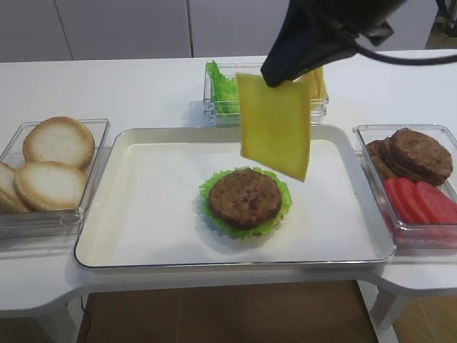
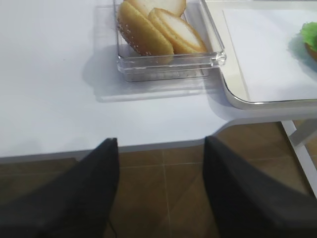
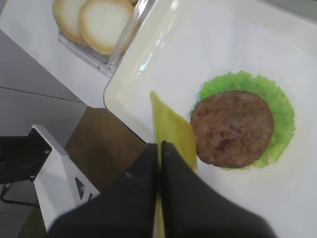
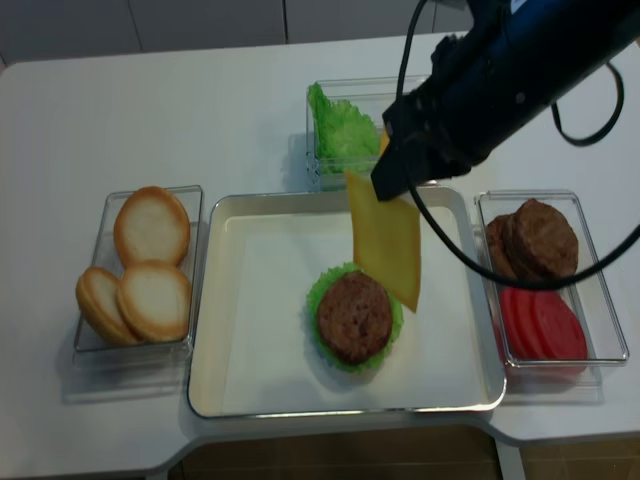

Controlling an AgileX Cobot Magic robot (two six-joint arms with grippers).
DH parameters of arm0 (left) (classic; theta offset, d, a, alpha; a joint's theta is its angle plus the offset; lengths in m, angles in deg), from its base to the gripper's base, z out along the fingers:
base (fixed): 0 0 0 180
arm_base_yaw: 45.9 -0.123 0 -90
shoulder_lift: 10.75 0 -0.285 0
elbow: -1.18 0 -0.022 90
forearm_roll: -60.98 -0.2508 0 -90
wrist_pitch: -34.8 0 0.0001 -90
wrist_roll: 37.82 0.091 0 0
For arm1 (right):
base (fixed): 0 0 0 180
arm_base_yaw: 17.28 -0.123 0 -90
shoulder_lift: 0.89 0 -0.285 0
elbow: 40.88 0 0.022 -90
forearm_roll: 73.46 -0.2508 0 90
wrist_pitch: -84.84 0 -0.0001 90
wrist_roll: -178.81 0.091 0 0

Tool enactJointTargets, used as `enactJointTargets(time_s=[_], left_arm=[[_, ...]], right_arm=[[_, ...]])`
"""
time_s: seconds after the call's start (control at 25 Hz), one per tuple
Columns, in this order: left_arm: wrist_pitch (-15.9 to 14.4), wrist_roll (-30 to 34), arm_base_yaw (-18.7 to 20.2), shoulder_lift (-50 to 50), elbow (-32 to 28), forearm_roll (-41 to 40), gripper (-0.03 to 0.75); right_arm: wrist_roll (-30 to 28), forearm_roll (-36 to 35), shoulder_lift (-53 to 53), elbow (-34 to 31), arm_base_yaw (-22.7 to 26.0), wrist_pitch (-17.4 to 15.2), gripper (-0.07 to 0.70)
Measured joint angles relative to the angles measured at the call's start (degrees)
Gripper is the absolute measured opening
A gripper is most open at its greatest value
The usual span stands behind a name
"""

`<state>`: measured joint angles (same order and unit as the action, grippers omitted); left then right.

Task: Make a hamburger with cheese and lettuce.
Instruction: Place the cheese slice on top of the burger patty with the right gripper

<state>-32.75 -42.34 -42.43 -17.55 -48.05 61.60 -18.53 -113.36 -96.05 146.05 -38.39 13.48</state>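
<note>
Right black gripper [image 3: 159, 148], jaws clamped on thin floppy yellow cheese slice's [image 1: 276, 126] top edge, dangles it just above lettuce-ringed brown patty [image 1: 245, 198]; prob light, bendy, needs edge grip.

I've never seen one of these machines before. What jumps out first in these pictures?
A yellow cheese slice dangles in mid-air, pinched at its top edge by the shut right gripper above the white tray. Just below it, mid-tray, sits a brown patty on frilly lettuce. Clear bins flank the tray: buns left, patties and red slices right.
</note>
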Motion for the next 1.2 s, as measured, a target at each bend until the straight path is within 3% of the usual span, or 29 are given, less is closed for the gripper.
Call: enactJointTargets(time_s=[0.24, 1.2], left_arm=[[0.0, 0.0, 0.0, 0.0, 0.0, 0.0, 0.407], [0.0, 0.0, 0.0, 0.0, 0.0, 0.0, 0.407]], right_arm=[[-1.8, -0.8, 0.0, -3.8, 0.0, 0.1, 0.006], [-5.1, -6.8, -1.4, -4.0, 0.0, 0.4, 0.006]])
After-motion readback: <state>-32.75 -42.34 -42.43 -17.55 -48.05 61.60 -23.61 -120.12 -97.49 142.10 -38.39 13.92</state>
